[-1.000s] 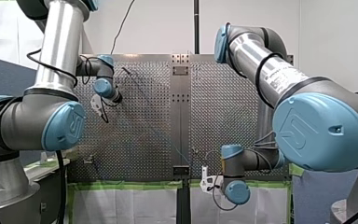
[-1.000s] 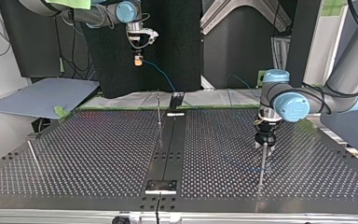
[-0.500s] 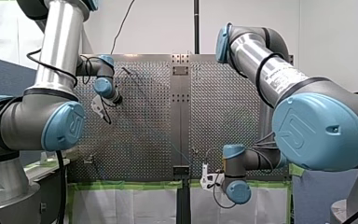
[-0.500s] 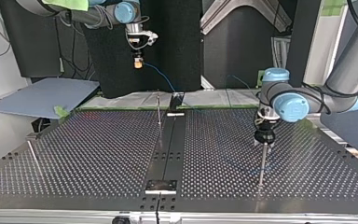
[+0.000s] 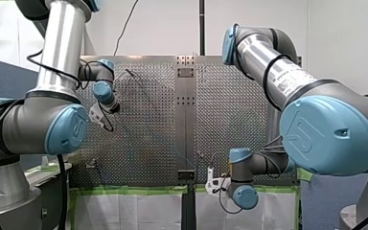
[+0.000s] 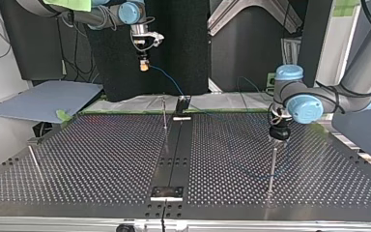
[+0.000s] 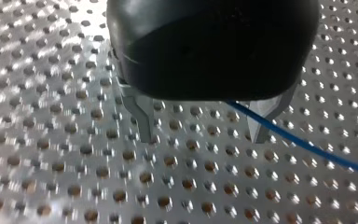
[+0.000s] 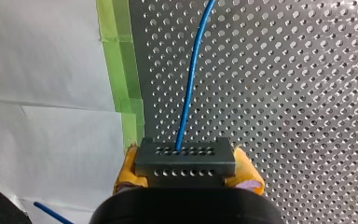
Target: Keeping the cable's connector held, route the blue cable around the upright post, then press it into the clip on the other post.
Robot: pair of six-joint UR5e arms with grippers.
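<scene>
My right pincer (image 8: 186, 170) is clamped on the black connector (image 8: 185, 156) near the counter's (image 8: 284, 93) taped edge, and the blue cable (image 8: 191, 70) runs out over the holes. My left pincer (image 7: 202, 135), fingers apart with the cable slanting past one of them, hangs just behind the upright post (image 6: 272, 169) at the top view's right. I judge the wrap around that post is in hand. Next comes a carry across open counter to the thin post (image 6: 164, 116) at centre back; I cannot make out its clip.

My left end effector (image 7: 200, 139) spread, right end effector (image 8: 189, 170) clamped
</scene>
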